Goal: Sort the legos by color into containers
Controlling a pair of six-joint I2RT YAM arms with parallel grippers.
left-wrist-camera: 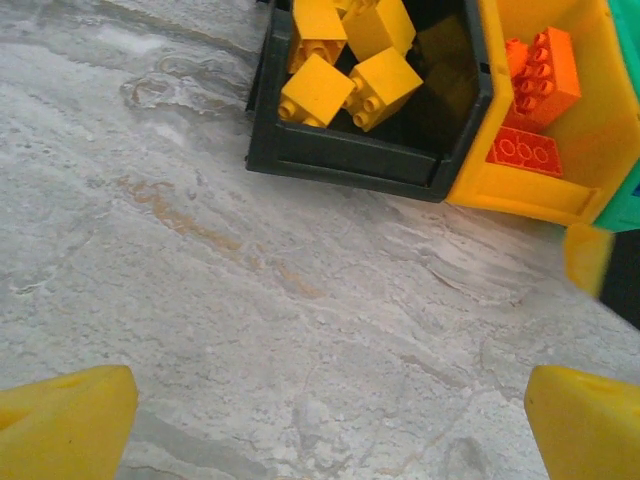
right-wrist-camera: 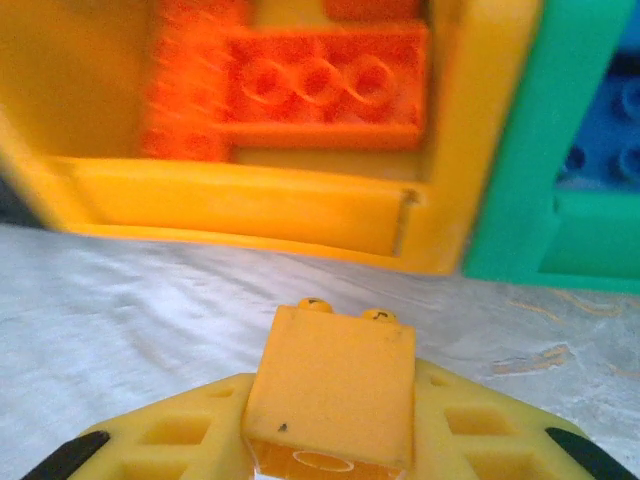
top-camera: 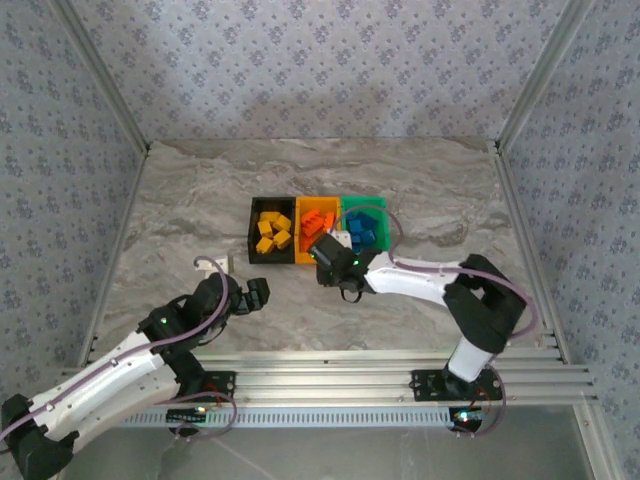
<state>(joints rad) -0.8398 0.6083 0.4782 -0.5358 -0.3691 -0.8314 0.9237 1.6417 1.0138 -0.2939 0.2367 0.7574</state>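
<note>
Yellow lego point(right-wrist-camera: 330, 385) in right hand point(right-wrist-camera: 328, 435), studs facing orange-yellow bin point(right-wrist-camera: 230, 195).

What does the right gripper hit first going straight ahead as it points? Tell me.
Most likely the near wall of the orange-yellow bin, straight ahead of the right gripper and the yellow brick it holds. The green bin lies off to the right. Depth is hard to judge.

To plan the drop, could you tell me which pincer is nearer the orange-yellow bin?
Right. The right pincer, holding a yellow lego, sits just before the orange-yellow bin; the left pincer is farther off, before the black bin.
</note>
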